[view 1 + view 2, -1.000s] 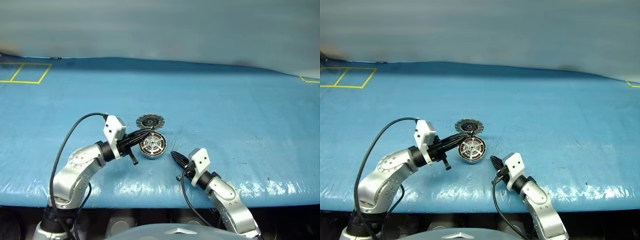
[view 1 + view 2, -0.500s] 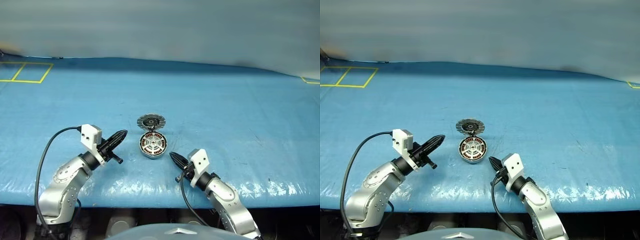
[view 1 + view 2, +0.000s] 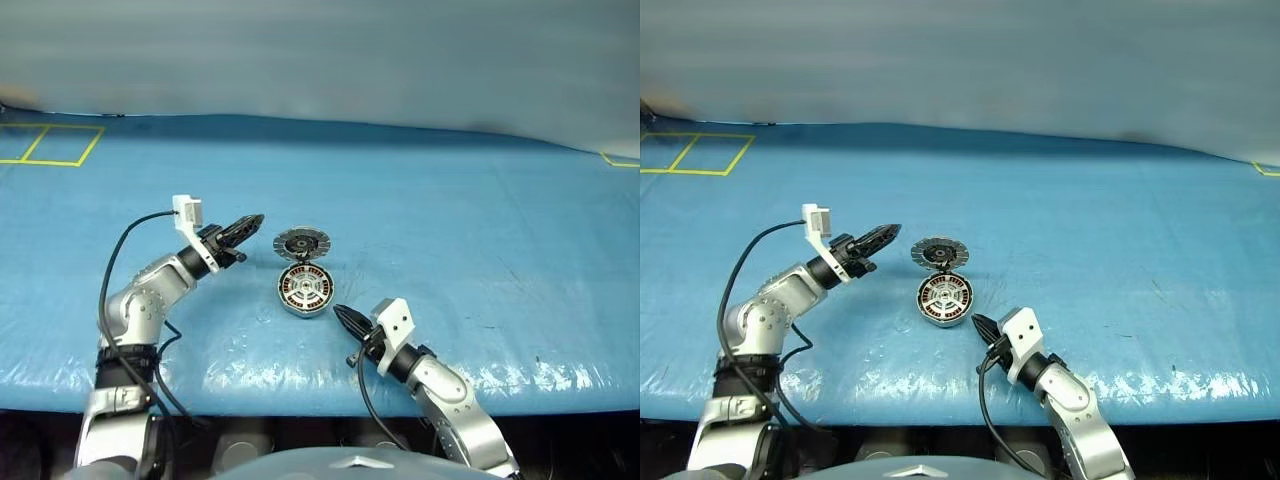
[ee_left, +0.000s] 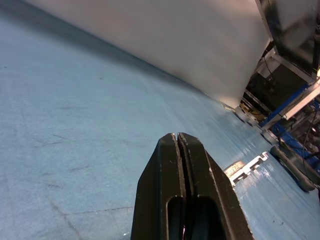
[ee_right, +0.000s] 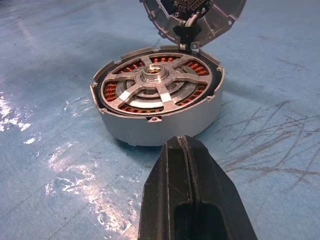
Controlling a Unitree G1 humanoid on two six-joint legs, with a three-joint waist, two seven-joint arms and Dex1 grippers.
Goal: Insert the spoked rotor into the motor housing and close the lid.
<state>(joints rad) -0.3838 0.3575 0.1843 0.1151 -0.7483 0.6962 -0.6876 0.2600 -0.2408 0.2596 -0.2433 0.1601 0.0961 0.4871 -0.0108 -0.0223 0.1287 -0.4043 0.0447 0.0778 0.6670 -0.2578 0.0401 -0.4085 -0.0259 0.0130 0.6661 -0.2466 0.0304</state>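
1. Spoked rotor, the small flat wheel with black rim and silver spokes [image 5: 157,90], already sits inside the round shallow grey metal motor housing [image 3: 304,290], with copper-brown windings showing between the spokes. The housing rests on the blue plastic-covered table [image 3: 450,230], near its front edge.

2. At the housing's 12 o'clock, the round grey lid with radial light-dark segments [image 3: 301,243] lies swung open, joined at the housing's edge; closing it looks like the step left.

3. The left gripper [image 3: 252,223] hovers at roughly 9 o'clock from the lid, near but apart, its two black fingers pressed together and holding nothing.

4. The right gripper [image 3: 341,317] waits at about 5 o'clock from the housing, just beside it, fingers likewise pressed together and empty.

5. Handling judgement: the lid seems a stiff, fairly heavy metal disc with a smooth face, likely slippery to pinch. Its free rim at 12 o'clock, opposite the joint, seems the best place to push or lift.

6. The housing may slide on the glossy sheet, so bracing its wall at 5 o'clock would probably help.
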